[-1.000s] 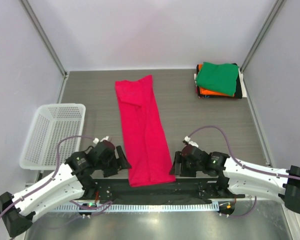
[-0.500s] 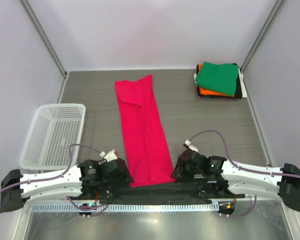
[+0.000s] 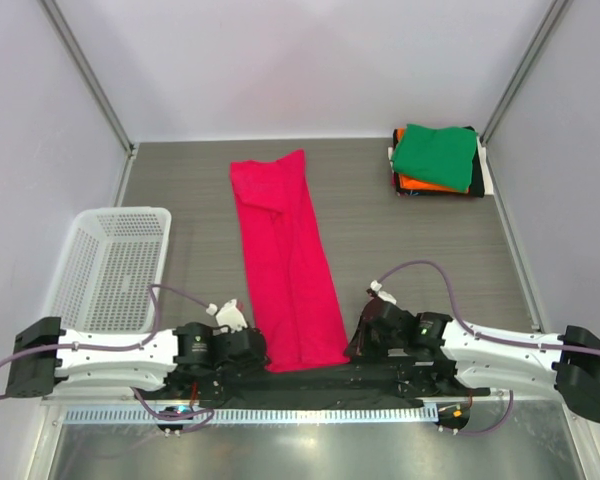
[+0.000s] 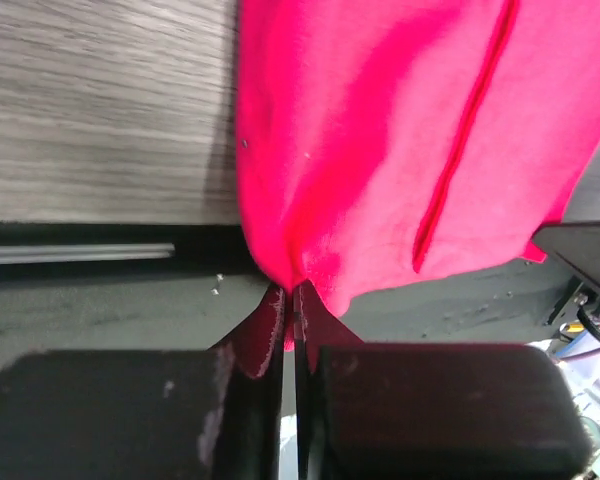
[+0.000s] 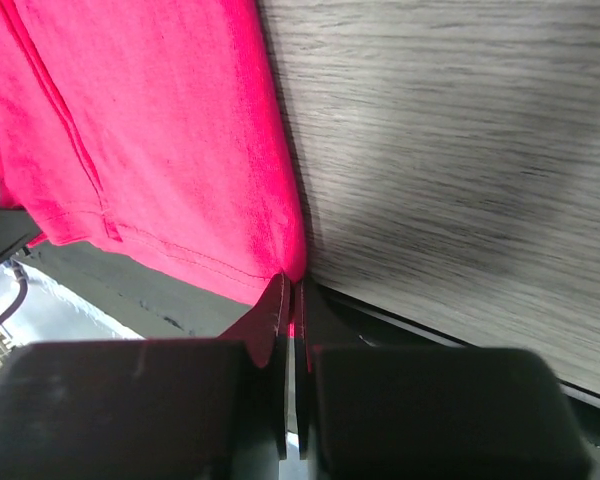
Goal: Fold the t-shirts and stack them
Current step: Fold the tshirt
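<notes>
Pink shirt point(image 3: 285, 260) lies as long strip on table point(image 3: 410, 260), near hem at front edge. Left gripper point(image 4: 290, 300), right gripper point(image 5: 292, 290) both pinched shut on its near corners. Crosswise fold starting; next likely: lift corners evenly, carry toward far end.

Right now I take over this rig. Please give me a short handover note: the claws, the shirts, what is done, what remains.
Left claw: shut on the near left corner of the pink-red shirt.
Right claw: shut on its near right corner.
Shirt lies as a long narrow strip.
Done: lengthwise folds; folded stack, green on top, sits far right.
Left: fold the strip crosswise, add it to the stack.
</notes>
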Robot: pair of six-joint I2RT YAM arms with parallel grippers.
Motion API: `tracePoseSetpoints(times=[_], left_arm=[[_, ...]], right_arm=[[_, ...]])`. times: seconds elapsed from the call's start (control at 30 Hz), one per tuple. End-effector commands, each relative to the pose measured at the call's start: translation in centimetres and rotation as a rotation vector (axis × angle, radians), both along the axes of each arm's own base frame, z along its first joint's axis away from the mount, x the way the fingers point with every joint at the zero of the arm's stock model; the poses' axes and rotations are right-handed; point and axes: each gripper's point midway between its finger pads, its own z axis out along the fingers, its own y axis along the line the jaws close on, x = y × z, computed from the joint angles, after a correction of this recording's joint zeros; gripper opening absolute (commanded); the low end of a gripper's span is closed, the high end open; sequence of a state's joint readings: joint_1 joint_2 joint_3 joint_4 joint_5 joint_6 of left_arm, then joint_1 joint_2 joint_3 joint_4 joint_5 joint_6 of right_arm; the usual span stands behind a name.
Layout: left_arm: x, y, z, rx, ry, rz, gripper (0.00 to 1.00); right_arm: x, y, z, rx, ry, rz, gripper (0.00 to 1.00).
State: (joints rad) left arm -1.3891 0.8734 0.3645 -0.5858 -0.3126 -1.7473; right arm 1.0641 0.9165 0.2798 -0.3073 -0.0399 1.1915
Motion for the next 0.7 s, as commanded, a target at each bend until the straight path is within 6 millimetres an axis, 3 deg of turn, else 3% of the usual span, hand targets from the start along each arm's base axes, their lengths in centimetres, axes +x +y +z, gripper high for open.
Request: tracePoseSetpoints(times=[0.0,0.07,0.1,0.17,0.2,0.27,0.3,0.33,0.37,0.47,0.5,0.67], left_arm=[[1.6,-1.5,3.3,-0.041,-0.084,0.043,0.00],[1.7,-0.3,4.0,0.032,-0.104,0.039,0.00],[2.0,-0.9,5.9,0.020,-0.122,0.032,0.00],[2.6,0.0,6.9,0.076,-0.158,0.034,0.00],[2.9,0.2,7.6,0.081,-0.177,0.037,0.00],[3.7,0.8,9.5,0.096,-0.226,0.052,0.00],[4.0,1.1,10.0,0.100,-0.241,0.061,0.00],[4.3,1.4,10.8,0.093,-0.258,0.074,0.00],[4.9,2.1,11.6,0.106,-0.288,0.086,0.00],[6.3,3.1,12.9,0.094,-0.333,0.110,0.00],[7.2,3.5,13.1,0.094,-0.339,0.139,0.00],[10.4,3.6,13.8,0.128,-0.379,0.102,0.00]], right_arm=[[0.5,0.7,1.1,0.029,-0.022,-0.005,0.01],[0.8,0.5,1.9,0.011,-0.042,-0.011,0.01],[1.2,1.1,3.5,0.040,-0.062,-0.009,0.01],[2.5,0.8,4.5,0.006,-0.120,-0.035,0.01],[3.2,1.4,6.2,0.025,-0.152,-0.038,0.01],[3.9,1.5,7.0,-0.011,-0.171,-0.036,0.01],[4.9,2.2,8.9,-0.004,-0.221,-0.031,0.01],[5.6,2.3,8.8,-0.037,-0.226,-0.035,0.01],[6.5,2.9,10.4,-0.028,-0.253,-0.034,0.01],[9.3,2.9,10.8,-0.087,-0.279,-0.036,0.01],[10.4,3.4,12.0,-0.083,-0.307,-0.018,0.01],[16.5,4.5,14.2,-0.118,-0.347,-0.034,0.01]])
